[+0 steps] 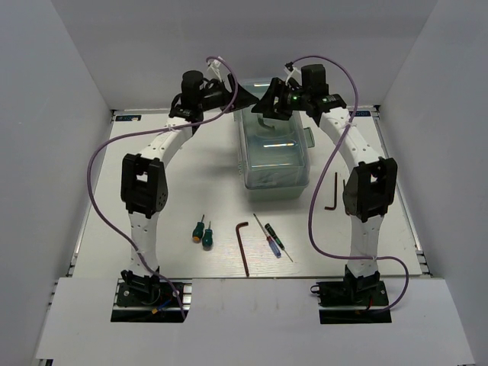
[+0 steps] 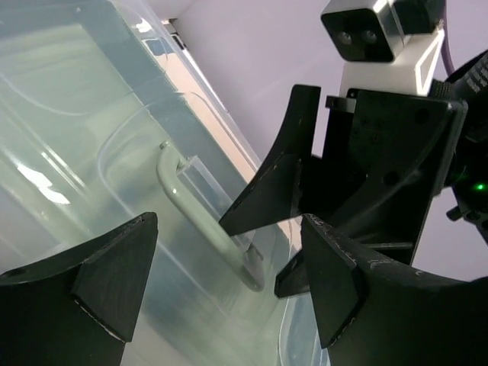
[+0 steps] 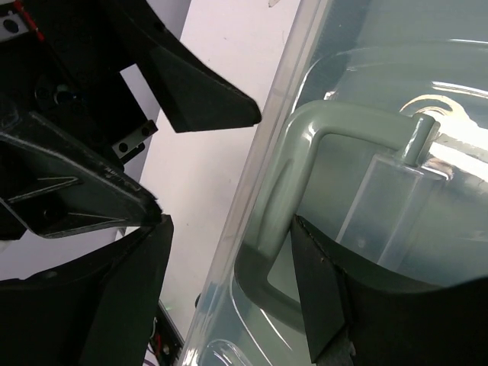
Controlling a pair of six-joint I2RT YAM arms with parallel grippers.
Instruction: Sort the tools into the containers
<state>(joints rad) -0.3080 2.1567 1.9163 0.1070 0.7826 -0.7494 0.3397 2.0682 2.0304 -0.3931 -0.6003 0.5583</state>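
Note:
The pale green toolbox (image 1: pixel 275 156) with its clear lid shut stands at the back middle. Both grippers hover over its far end, near the lid's green handle (image 2: pixel 200 217). My left gripper (image 1: pixel 241 96) is open and empty (image 2: pixel 229 293), its fingers either side of the handle. My right gripper (image 1: pixel 269 104) is open and empty (image 3: pixel 229 301), straddling the lid's edge and the handle (image 3: pixel 316 145). On the table near the front lie two green-handled screwdrivers (image 1: pixel 202 232), a hex key (image 1: pixel 244 248), a blue-handled precision screwdriver (image 1: pixel 272 244) and a thin one (image 1: pixel 261 223). Another hex key (image 1: pixel 334 189) lies right.
White walls close in the table on the left, right and back. My arms' purple cables (image 1: pixel 316 221) loop over the table on both sides. The two grippers are very close to each other above the toolbox.

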